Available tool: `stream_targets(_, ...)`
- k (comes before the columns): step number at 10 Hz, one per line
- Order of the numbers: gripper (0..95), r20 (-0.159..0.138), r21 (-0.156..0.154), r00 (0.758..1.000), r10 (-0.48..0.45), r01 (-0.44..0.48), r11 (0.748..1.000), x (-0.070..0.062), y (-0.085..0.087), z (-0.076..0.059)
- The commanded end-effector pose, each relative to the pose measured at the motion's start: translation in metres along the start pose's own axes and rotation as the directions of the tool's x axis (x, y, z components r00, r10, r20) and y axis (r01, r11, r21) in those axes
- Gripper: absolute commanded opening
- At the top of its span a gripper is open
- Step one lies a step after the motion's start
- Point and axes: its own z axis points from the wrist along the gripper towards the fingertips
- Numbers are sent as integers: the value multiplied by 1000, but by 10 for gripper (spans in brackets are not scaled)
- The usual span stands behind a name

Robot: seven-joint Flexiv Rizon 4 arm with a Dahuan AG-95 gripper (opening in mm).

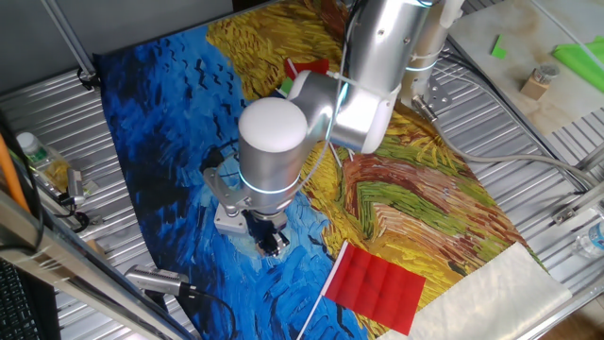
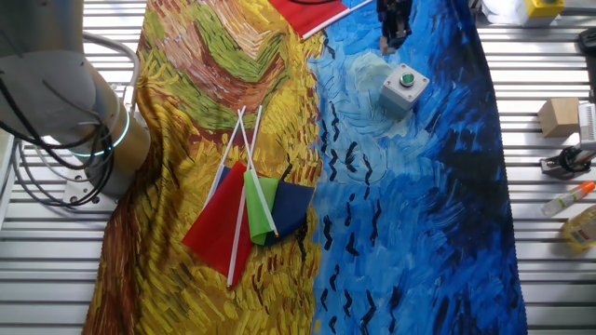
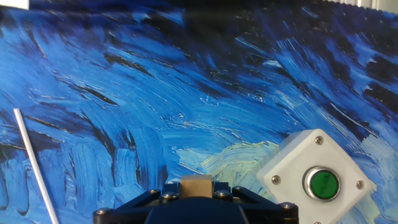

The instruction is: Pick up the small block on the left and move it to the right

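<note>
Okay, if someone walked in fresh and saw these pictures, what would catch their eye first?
First the painted cloth over the table, swirling blue on one side, yellow on the other. Then the gripper low over the blue part, a small block between its fingers, the white button box beside it. A bundle of small flags lies on the yellow.

Small block (image 3: 196, 186) btwn gripper (image 3: 196, 198) fingers — button box (image 3: 317, 177) just right, on cloth (image 3: 155, 93).

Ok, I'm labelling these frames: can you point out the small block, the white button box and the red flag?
small block (image 3: 196, 186), hand view: its tan front face between the gripper's fingers.
white button box (image 3: 292, 168), hand view: bare white lid, left of the green button.
red flag (image 1: 376, 286), one fixed view: middle of the cloth.
</note>
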Motion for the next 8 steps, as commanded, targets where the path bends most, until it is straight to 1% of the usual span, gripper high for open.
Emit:
stream_targets(1, 0, 7, 3, 1000, -2, 2, 1000, 0, 0, 2)
stream_targets(2, 0, 18, 5, 1000, -1, 1, 1000, 1, 1, 5)
stream_targets(3, 0, 23, 7, 1000, -1, 1, 1000, 2, 2, 6)
stream_targets(8, 0, 30, 8, 1000, -3, 3, 1000, 3, 2, 8)
